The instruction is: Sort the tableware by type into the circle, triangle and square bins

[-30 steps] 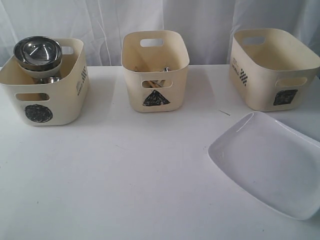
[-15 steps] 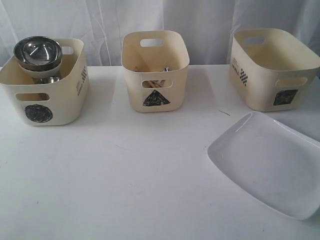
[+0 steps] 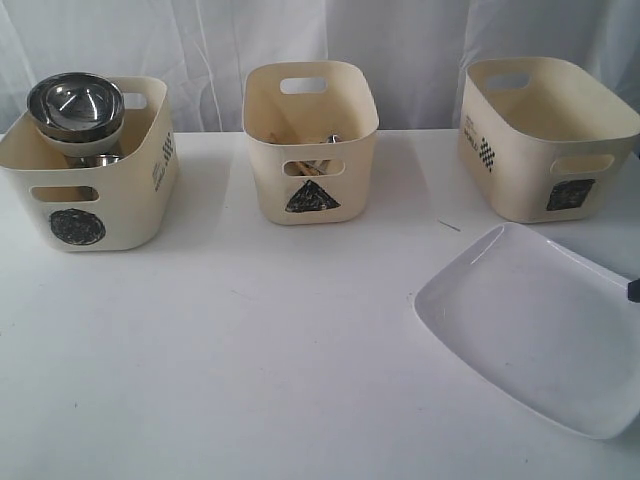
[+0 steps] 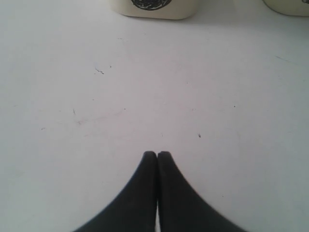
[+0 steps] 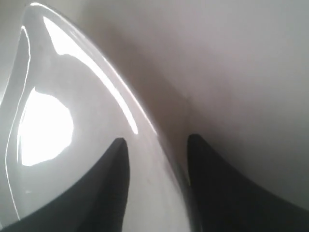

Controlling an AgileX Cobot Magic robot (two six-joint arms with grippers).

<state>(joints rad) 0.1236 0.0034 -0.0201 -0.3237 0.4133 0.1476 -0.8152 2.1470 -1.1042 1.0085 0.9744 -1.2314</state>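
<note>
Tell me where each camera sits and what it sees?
Exterior view: in front of the table, facing three tubs and the white plate; only a dark tip shows at the right edge.
Left wrist view: on the left arm, looking over the table toward the circle tub; shut left gripper shows.
Right wrist view: on the right arm, close to the plate's rim; the open right gripper straddles it.
Shared: exterior and right wrist views both show the plate.

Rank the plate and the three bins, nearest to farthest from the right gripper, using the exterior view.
1. plate, front right; the right gripper straddles its rim.
2. square bin, back right.
3. triangle bin, back middle.
4. circle bin, far left.
</note>
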